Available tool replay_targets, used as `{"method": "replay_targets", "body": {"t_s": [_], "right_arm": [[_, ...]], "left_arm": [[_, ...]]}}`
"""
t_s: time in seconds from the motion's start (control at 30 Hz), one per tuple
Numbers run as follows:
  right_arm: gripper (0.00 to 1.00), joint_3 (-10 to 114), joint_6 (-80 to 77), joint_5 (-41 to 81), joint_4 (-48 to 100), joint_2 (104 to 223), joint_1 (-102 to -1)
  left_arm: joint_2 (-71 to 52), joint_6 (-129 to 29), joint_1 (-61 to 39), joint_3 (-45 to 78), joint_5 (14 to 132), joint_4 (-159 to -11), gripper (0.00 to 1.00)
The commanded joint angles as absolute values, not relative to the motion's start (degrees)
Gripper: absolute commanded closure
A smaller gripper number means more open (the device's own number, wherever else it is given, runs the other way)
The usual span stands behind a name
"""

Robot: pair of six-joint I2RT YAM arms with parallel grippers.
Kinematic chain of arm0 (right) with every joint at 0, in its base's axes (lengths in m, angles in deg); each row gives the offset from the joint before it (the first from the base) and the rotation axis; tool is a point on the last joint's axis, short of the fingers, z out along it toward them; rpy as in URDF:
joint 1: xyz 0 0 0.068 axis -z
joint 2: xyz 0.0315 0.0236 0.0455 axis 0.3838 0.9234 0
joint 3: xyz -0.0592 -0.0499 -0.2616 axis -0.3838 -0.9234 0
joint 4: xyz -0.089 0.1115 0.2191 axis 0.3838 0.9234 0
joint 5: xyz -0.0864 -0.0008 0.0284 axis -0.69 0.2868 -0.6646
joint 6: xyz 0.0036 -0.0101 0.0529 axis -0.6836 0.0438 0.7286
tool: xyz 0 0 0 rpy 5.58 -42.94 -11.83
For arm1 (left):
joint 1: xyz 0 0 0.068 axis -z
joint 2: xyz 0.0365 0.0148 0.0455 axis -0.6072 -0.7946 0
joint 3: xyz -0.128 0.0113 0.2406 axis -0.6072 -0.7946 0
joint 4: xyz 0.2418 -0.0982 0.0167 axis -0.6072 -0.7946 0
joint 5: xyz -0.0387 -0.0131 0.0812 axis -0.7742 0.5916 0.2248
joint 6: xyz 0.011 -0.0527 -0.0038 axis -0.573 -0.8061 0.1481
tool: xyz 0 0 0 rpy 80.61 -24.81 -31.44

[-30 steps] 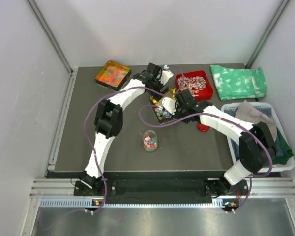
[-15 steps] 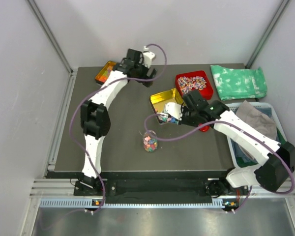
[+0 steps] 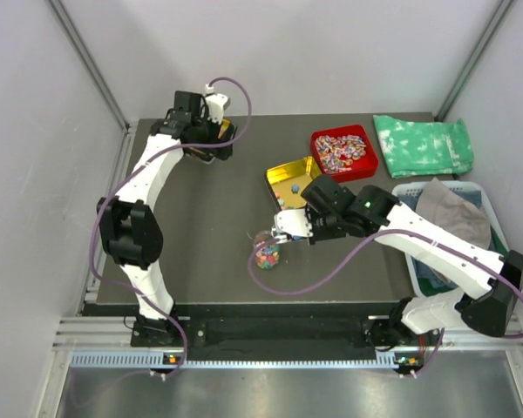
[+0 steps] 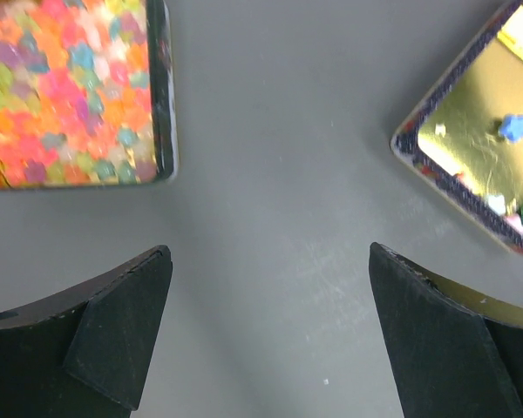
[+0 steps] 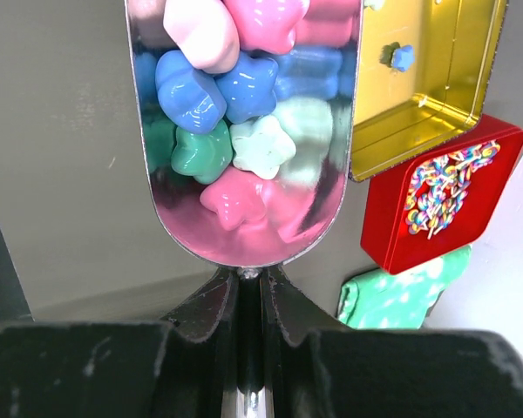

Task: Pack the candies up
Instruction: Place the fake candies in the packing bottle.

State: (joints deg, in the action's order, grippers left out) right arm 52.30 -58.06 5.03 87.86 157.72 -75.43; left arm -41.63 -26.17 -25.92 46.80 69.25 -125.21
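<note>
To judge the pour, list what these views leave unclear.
Right wrist: the scoop front and some candies, cut off by the top edge.
Top: jar fill level, too small.
Left wrist: gummy tray and gold tin, both cut off by edges.
Top: basket contents, under cloths and the right arm.

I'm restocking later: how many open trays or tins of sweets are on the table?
3: a black tray at the far left, a gold tin mid-table, and a red tray right of it. More could be hidden from view.
</note>
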Motion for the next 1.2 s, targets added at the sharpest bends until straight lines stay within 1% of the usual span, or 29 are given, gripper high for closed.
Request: {"method": "replay_targets", "body": {"t_s": [0.0,0.47,0.7,1.17], "right_arm": [[1.0,55.6,-58.5,2.5,88.5,159.5,-77.1],[1.0,57.6,-59.0,-3.3,87.5,165.4,-80.4],[1.0,59.0,-60.9,-8.4,88.2,167.1,-81.7],[1.0,58.3,-63.1,-13.1,88.1,167.5,-85.3]], "left_arm": [[-36.9,-25.9,-28.1,43.7,67.1,-125.6,0.01],[-31.1,-26.4,-29.2,37.9,65.6,-125.1,0.01],[-29.9,-26.8,-29.5,35.2,65.2,-123.5,0.01],[-29.4,-26.9,-29.9,34.7,64.9,-123.3,0.01]]}}
